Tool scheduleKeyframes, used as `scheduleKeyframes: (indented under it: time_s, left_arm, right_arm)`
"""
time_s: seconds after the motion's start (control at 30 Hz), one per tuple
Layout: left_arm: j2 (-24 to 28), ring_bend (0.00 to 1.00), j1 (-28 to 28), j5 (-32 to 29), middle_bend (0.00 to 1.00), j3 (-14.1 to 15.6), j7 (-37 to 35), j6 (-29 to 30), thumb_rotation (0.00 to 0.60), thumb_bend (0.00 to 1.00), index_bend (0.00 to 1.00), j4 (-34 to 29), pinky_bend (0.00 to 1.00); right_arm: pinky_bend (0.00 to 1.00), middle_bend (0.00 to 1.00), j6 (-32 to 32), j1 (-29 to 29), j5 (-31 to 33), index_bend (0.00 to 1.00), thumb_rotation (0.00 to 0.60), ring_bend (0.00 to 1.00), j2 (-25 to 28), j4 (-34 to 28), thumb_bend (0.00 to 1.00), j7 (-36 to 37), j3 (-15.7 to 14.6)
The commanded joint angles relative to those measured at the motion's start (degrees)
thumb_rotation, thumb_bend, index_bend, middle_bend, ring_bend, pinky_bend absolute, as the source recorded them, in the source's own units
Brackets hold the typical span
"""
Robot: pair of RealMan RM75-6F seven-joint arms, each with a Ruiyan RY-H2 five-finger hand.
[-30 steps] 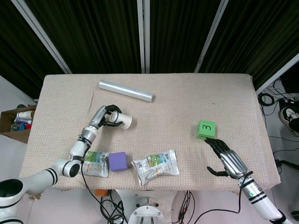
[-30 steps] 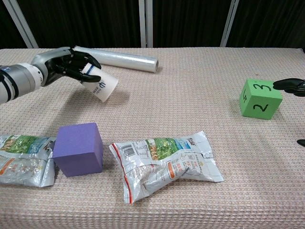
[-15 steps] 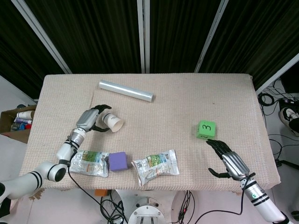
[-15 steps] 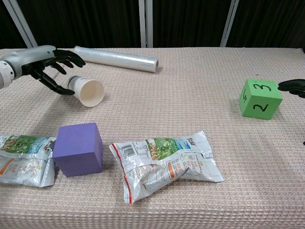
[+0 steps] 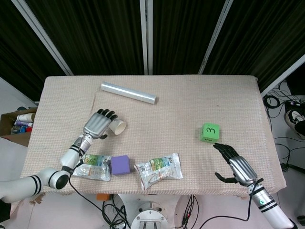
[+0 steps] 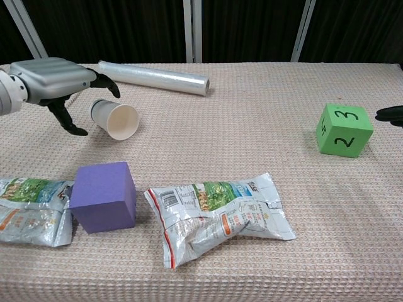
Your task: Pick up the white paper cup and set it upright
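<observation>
The white paper cup (image 5: 116,126) (image 6: 114,117) lies on its side on the cloth, its mouth facing the table's front right. My left hand (image 5: 98,125) (image 6: 55,77) hovers just left of it, palm down and fingers spread, holding nothing. Its fingertips reach over the cup's closed end. Far off near the front right edge, my right hand (image 5: 234,165) is open and empty; only its fingertips (image 6: 390,114) show at the right border of the chest view.
A foil-wrapped roll (image 5: 127,92) lies behind the cup. A purple cube (image 5: 120,164) and two snack bags (image 5: 158,170) (image 5: 93,166) sit along the front. A green numbered cube (image 5: 209,132) stands at the right. A box of bottles (image 5: 19,123) is off the table's left.
My left hand has let go of the cup and drawn back to the left. The cup dropped onto its side on the cloth. The right hand slid slightly toward the front edge.
</observation>
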Motion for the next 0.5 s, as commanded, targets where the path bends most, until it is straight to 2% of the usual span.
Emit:
scheduleKeyframes:
  time_s: [0.03,0.23,0.4,0.5]
  left_arm:
    - [-3.30,0.13,-2.07,1.61,0.14,1.01,-0.39,0.47,0.600,0.17,0.19,4.71,0.20]
    - [-7.00,0.13,-3.49,2.27,0.14,-0.01,-6.59,-2.08,0.600,0.17,0.20,10.10,0.20]
    - [-9.02,0.13,-4.16,1.50,0.15,-0.27,-8.07,-3.88,0.600,0.18,0.22,13.16,0.21]
    - [-9.93,0.15,-4.13,0.95,0.18,-0.63,-9.26,-4.18,0.600,0.20,0.26,14.27,0.22]
  right_arm:
    - [0.00,0.06,-0.05,0.05,-0.02,0.02,0.600,0.00,0.00,-0.07,0.25,-0.05,0.07]
    - [0.00,0.06,-0.17,-0.04,0.23,0.02,0.600,0.00,-0.03,-0.27,0.26,-0.26,0.16]
    - [0.00,0.06,-0.09,-0.34,0.43,0.02,0.600,0.00,0.07,-0.31,0.26,-0.24,0.09]
    - [0.00,0.06,0.15,-0.58,0.50,0.02,0.600,0.00,0.12,-0.33,0.26,-0.28,0.09]
